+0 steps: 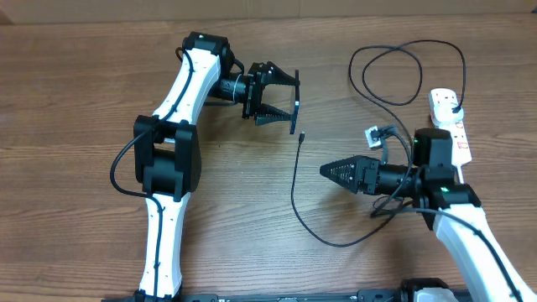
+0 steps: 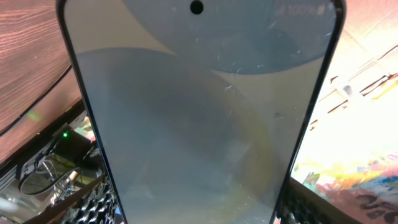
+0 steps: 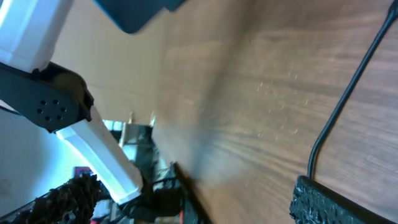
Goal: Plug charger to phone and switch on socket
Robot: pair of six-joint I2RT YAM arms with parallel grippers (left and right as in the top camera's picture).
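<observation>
Above the wooden table (image 1: 75, 92), left end effector (image 1: 289, 99) grips the phone (image 2: 199, 124); right end effector (image 1: 331, 170) stands wide.

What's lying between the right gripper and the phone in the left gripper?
The charger's connector tip, resting on otherwise bare wooden table between right gripper and phone; the overhead view shows it.

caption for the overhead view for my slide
Left gripper holds the blue-screened smartphone edge-on; thin black charger cable lies slack on the wooden table, right gripper, jaws open, beside it
</observation>
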